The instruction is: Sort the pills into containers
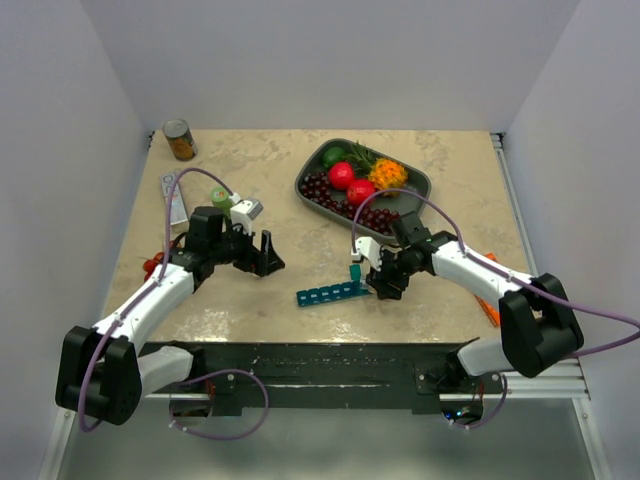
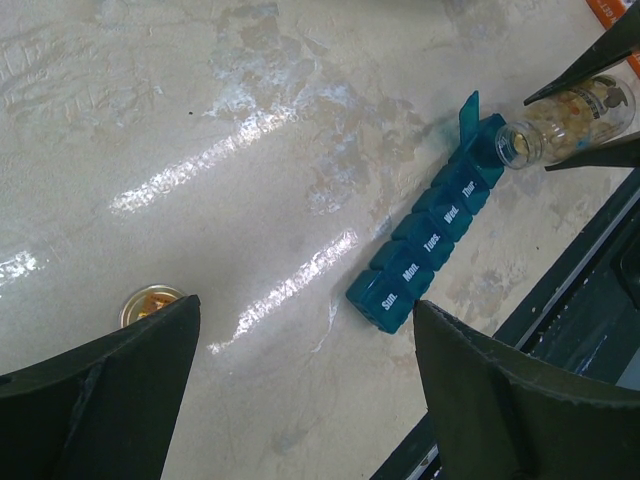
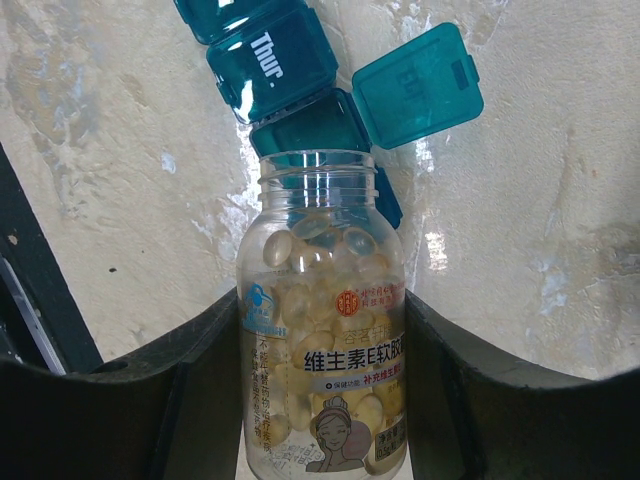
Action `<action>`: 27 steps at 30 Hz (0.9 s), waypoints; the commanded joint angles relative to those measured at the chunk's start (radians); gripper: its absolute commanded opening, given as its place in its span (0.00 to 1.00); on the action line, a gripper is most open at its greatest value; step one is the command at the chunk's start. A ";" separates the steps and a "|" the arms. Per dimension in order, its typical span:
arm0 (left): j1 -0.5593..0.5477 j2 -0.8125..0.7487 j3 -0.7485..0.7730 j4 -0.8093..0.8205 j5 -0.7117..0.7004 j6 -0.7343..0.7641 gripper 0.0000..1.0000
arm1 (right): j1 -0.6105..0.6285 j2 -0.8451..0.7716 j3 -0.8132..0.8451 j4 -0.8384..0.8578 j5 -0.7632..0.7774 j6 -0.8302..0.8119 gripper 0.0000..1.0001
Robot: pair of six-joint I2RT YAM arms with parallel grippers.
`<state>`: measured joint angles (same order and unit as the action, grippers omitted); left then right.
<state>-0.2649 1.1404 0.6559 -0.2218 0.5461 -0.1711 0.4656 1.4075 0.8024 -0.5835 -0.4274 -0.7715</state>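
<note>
Scattered over the beige table (image 1: 250,310): at the far left corner, a can (image 1: 179,139). Down the left side, a flat tube (image 1: 172,200), a small green bottle (image 1: 222,197) and something small and red (image 1: 152,265) just beside the left arm. At the far right, a grey fruit tray (image 1: 423,186) with dark cherries (image 1: 320,188), red fruit (image 1: 342,175) and an orange piece (image 1: 388,173); lies just behind the right arm. Near the right edge, an orange box (image 1: 487,305), partly hidden by that arm. In the left wrist view, a small round cap-like piece (image 2: 151,300) on the table, well apart from the rest.

As for the left claw (image 2: 305,310): spread wide. Holds nothing and touches nothing; hangs above bare table, left of the strip.

As for the right claw (image 3: 320,300): pinches the pill bottle (image 3: 325,330), with one finger (image 3: 200,390) on each flank.

On the pill bottle: clear, uncapped, with a printed label. Points its mouth at the pill organiser (image 1: 332,293). Cannot tell whether rim and strip touch. Inside, the pills (image 3: 318,275): pale yellow, oval, translucent, heaped through most of the bottle.

On the pill organiser: a teal strip near the table's front edge, between the two claws, its right end at the right claw. Shows closed lids marked Sun., Mon., Tues., Wed. and Thur. Next after Thur., an open lid (image 3: 415,85), flipped up just beside the bottle's mouth. Inside of that compartment mostly hidden behind the bottle's rim.
</note>
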 commanded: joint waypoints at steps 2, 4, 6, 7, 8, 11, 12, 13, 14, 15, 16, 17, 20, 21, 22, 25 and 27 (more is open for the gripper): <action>-0.008 0.004 0.014 0.027 0.021 0.027 0.91 | 0.022 -0.013 0.044 -0.019 0.026 0.008 0.05; -0.008 0.004 0.014 0.027 0.022 0.027 0.91 | 0.031 -0.015 0.046 -0.022 0.036 0.008 0.05; -0.008 0.005 0.016 0.027 0.023 0.025 0.91 | 0.041 -0.016 0.044 -0.024 0.045 0.009 0.05; -0.010 0.007 0.016 0.027 0.025 0.025 0.91 | 0.041 -0.016 0.044 -0.026 0.050 0.015 0.05; -0.010 0.007 0.016 0.025 0.025 0.025 0.91 | 0.047 -0.015 0.046 -0.029 0.055 0.018 0.05; -0.010 0.009 0.016 0.027 0.025 0.027 0.91 | 0.051 -0.021 0.047 -0.032 0.065 0.023 0.05; -0.010 0.009 0.016 0.027 0.025 0.028 0.91 | 0.051 -0.022 0.050 -0.035 0.068 0.024 0.05; -0.010 0.007 0.016 0.025 0.025 0.027 0.91 | 0.053 -0.021 0.052 -0.035 0.075 0.026 0.05; -0.010 0.007 0.017 0.025 0.023 0.027 0.91 | 0.056 -0.018 0.054 -0.039 0.078 0.026 0.05; -0.010 0.007 0.017 0.024 0.023 0.027 0.91 | 0.056 -0.018 0.057 -0.039 0.081 0.028 0.05; -0.010 0.005 0.017 0.024 0.023 0.028 0.91 | 0.056 -0.016 0.058 -0.041 0.084 0.031 0.05; -0.010 0.007 0.017 0.024 0.022 0.028 0.91 | 0.059 -0.015 0.061 -0.042 0.088 0.031 0.05; -0.010 0.004 0.017 0.021 0.020 0.030 0.91 | 0.061 -0.010 0.069 -0.047 0.096 0.034 0.05; -0.010 0.005 0.019 0.022 0.021 0.030 0.91 | 0.061 -0.007 0.073 -0.049 0.098 0.034 0.05; -0.010 0.005 0.019 0.022 0.020 0.030 0.91 | 0.062 -0.005 0.075 -0.049 0.099 0.035 0.05; -0.010 0.005 0.019 0.021 0.020 0.030 0.91 | 0.067 -0.001 0.080 -0.053 0.105 0.037 0.05; -0.010 0.005 0.019 0.021 0.020 0.030 0.91 | 0.071 0.004 0.083 -0.055 0.111 0.038 0.05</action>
<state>-0.2707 1.1465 0.6559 -0.2245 0.5476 -0.1638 0.5255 1.4071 0.8379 -0.6296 -0.3401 -0.7433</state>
